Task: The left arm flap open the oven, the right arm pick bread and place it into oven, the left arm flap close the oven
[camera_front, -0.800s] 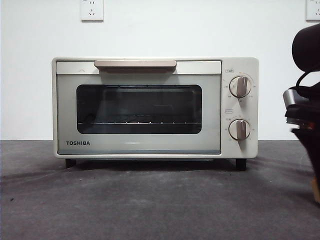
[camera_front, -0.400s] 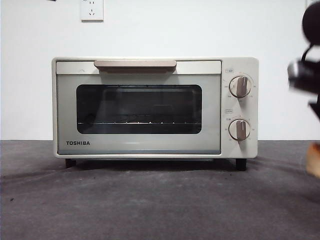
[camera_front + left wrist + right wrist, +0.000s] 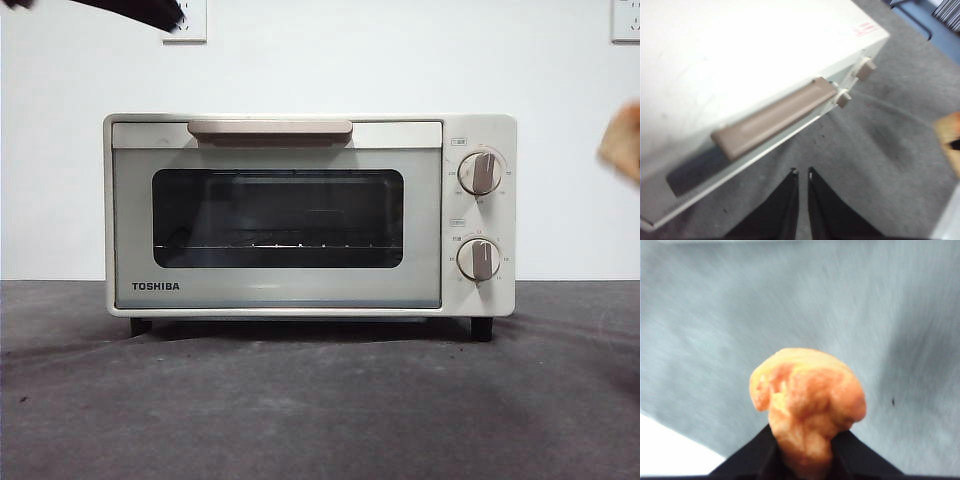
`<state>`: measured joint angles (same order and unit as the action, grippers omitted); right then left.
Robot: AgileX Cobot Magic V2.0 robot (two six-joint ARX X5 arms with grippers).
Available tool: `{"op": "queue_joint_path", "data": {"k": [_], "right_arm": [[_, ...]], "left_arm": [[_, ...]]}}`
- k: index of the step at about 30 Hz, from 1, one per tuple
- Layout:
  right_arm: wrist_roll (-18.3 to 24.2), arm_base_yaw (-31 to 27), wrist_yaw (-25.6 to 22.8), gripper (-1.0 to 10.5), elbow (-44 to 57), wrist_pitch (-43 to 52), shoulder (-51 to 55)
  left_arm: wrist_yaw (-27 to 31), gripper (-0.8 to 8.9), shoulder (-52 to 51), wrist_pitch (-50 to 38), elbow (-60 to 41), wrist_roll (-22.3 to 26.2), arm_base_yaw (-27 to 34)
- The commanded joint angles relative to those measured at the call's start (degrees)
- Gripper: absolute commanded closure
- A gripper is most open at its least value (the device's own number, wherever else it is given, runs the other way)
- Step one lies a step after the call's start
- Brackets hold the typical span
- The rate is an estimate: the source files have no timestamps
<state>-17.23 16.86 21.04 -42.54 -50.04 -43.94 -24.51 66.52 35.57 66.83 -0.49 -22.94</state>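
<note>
Oven: centre frame on the grey desk, door closed.
Bread: clamped in the right gripper, blurred at the right edge.
Left gripper: jaws nearly together, empty, above the oven handle.

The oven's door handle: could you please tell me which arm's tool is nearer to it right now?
Left. The left tool hovers just above the oven, in front of its bar handle, jaws nearly together. The right tool is off to the oven's knob side, lifted, holding the bread.
</note>
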Motion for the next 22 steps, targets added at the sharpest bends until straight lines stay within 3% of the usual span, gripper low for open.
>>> {"op": "queue_joint_path", "data": {"k": [1, 10, 22], "right_arm": [[-1.5, 0.3, 0.7, 8.8, -0.3, 0.3, 4.9], [-5.4, 0.3, 2.1, 8.8, -0.3, 0.3, 15.9], [-6.8, 0.3, 2.1, 8.8, -0.3, 0.3, 18.7]], "left_arm": [[2.2, 7.94, 4.9, -0.4, 4.0, 3.1, -1.4], [4.1, 7.94, 15.0, -2.4, 8.9, 6.5, -4.3], [6.8, 7.94, 20.4, -5.6, 8.9, 7.7, -5.3]]}}
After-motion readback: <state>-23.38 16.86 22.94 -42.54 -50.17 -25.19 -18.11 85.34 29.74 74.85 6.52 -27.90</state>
